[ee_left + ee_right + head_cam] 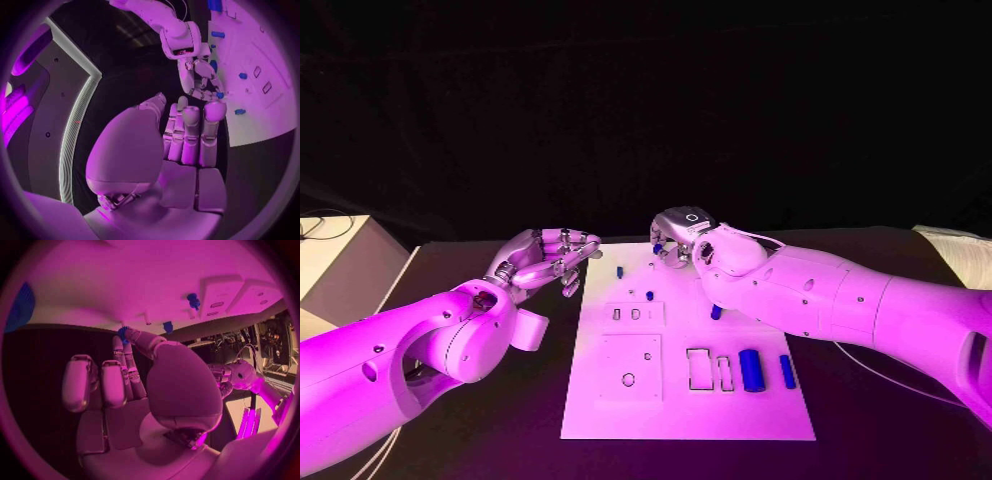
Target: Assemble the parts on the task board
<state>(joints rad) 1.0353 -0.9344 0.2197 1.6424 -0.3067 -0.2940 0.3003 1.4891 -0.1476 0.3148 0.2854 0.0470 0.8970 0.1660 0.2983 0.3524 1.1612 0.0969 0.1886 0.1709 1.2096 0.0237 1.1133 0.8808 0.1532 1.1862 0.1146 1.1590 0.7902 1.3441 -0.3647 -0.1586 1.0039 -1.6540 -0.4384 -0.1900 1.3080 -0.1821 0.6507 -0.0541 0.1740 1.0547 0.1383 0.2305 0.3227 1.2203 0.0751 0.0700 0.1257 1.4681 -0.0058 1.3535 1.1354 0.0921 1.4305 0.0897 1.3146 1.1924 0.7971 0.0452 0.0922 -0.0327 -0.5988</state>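
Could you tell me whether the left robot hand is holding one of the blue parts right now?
No, the left robot hand is at the task board's left edge with nothing in it.

The left arm reaches in low from the near left, its left hand [542, 262] raised just off the board's far left corner, fingers [190, 135] held side by side and partly curled with nothing between them. The right arm comes across from the right, wrist bent, and the right hand [682, 236] hangs over the board's far edge, thumb and a fingertip [128, 336] closed on a small blue part [123, 333], the other fingers loosely curled
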